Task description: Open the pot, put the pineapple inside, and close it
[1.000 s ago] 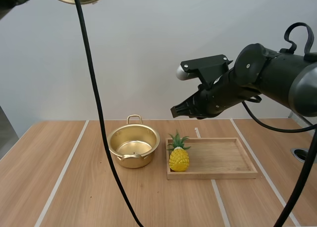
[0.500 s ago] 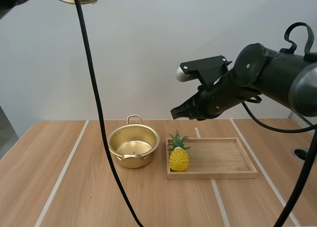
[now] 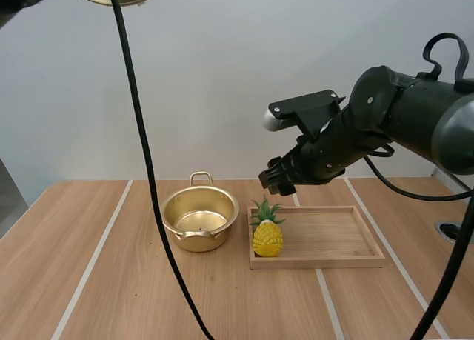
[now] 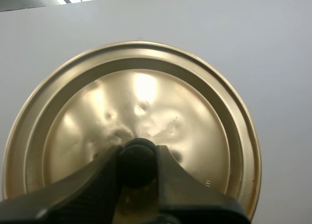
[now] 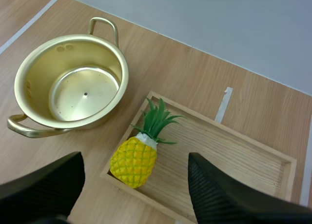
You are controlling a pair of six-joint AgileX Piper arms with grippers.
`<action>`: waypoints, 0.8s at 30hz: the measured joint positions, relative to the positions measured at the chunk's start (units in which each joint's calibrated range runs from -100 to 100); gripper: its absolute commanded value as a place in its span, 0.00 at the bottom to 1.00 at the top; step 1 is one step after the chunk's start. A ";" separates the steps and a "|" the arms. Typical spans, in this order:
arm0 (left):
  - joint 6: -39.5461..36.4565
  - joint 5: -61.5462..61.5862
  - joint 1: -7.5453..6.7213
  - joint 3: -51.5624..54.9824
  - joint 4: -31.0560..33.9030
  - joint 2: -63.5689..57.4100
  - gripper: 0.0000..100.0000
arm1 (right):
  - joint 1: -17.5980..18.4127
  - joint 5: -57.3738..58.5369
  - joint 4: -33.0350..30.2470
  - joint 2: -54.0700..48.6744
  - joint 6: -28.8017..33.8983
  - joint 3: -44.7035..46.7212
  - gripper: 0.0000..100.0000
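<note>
The right tool (image 3: 272, 181) has tipped downward (and a little lower) toward the pineapple (image 3: 267, 236)

From behind, my high camera looks down over the pale wooden table (image 3: 89, 281). My right wrist camera looks down from nearer; both see the shiny gold pot (image 3: 218, 232). My left wrist camera faces the round gold lid (image 4: 146, 97), close.

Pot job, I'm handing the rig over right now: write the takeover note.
Left gripper: jaws shut on the lid, held high.
Right gripper: jaws open, above the pineapple.
The pineapple stands at the left end of the tray. The pot sits open and empty left of the tray.
Done: lid off.
Left: grasp the pineapple, put it in the pot, set the lid back.
</note>
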 measured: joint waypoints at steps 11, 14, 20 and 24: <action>0.00 0.00 0.00 0.00 0.00 0.00 0.00 | 0.00 3.56 2.93 7.01 2.54 1.89 1.00; 0.00 0.00 0.00 0.00 0.00 0.00 0.00 | 0.00 3.01 3.49 10.05 2.63 2.52 1.00; 0.00 0.17 0.00 0.00 0.00 0.00 0.00 | 0.00 2.05 5.52 15.03 2.62 2.48 1.00; 0.00 0.35 0.00 0.00 0.00 0.00 0.00 | 0.00 1.91 7.49 17.54 1.83 2.48 1.00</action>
